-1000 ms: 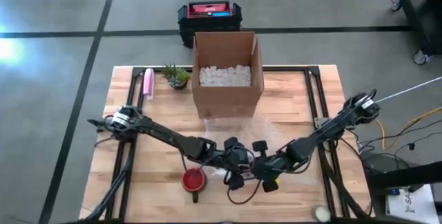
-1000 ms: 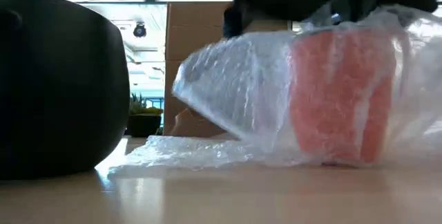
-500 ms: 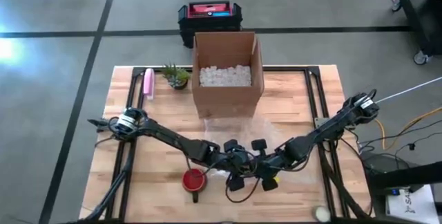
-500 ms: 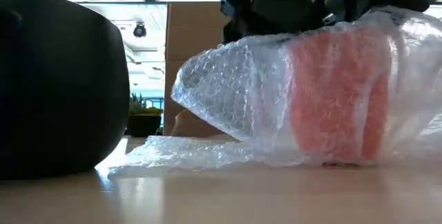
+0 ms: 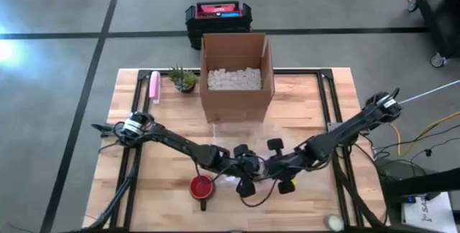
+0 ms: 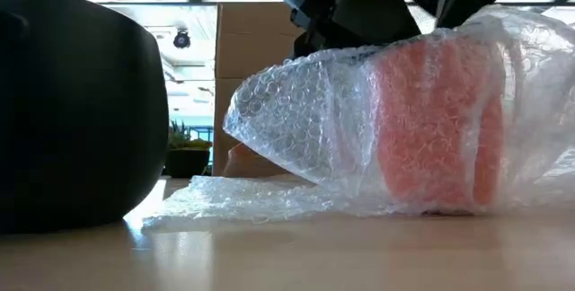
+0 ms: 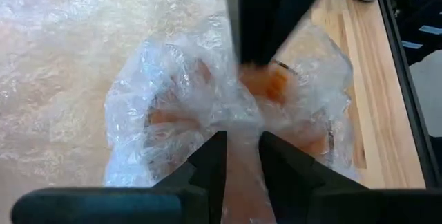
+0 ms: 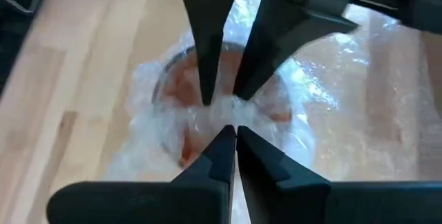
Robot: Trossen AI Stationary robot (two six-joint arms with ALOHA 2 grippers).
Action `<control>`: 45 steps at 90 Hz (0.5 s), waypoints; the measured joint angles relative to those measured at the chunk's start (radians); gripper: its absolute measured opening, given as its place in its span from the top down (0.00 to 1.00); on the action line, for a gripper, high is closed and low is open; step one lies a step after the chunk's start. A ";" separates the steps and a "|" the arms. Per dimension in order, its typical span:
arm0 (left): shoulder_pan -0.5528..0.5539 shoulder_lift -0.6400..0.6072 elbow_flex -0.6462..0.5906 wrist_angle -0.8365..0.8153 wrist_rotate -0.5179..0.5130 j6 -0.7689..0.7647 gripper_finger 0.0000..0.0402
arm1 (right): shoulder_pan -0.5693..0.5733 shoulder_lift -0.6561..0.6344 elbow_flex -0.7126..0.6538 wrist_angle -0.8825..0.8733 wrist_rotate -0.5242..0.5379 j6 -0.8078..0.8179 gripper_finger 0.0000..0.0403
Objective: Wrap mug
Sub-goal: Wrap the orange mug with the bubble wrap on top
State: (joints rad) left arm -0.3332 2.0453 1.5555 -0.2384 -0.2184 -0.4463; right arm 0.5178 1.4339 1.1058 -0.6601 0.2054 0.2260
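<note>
Both grippers meet over the orange mug point(image 6: 440, 125) at the table's point(image 5: 316, 93) front centre, hidden from overhead; right gripper is shut and empty, left gripper point(image 7: 242, 137) pinches the bubble wrap point(image 6: 305, 111) bunched above it.

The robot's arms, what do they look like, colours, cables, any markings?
Both arms are dark, slender and jointed. The left arm has a silver ring near its base, as does the right arm. A thin black cable loops beneath them in the high view. The left tool and the right tool each have two black, tapered, wedge-shaped fingers. No markings are legible.
</note>
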 joint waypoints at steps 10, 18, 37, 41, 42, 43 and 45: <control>0.000 0.000 0.000 0.001 0.000 0.000 0.81 | 0.003 -0.075 -0.061 0.010 0.004 0.037 0.99; 0.000 0.000 0.000 0.002 0.000 0.000 0.81 | 0.004 -0.132 -0.126 0.012 0.014 0.068 0.99; 0.000 -0.001 0.000 0.007 0.000 0.000 0.81 | 0.008 -0.181 -0.294 0.222 0.030 0.068 0.99; 0.000 -0.001 0.000 0.007 0.001 0.000 0.81 | 0.008 -0.165 -0.309 0.296 0.027 0.054 0.99; 0.000 -0.001 0.000 0.007 0.001 0.000 0.81 | 0.008 -0.162 -0.311 0.314 0.027 0.050 0.99; 0.000 -0.001 0.000 0.007 0.001 0.000 0.81 | 0.008 -0.158 -0.312 0.328 0.027 0.045 0.99; 0.000 -0.001 0.000 0.007 0.001 0.000 0.81 | 0.010 -0.151 -0.312 0.354 0.027 0.041 0.99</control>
State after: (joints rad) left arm -0.3336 2.0441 1.5555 -0.2309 -0.2176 -0.4465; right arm 0.5275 1.2833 0.7937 -0.3061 0.2321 0.2670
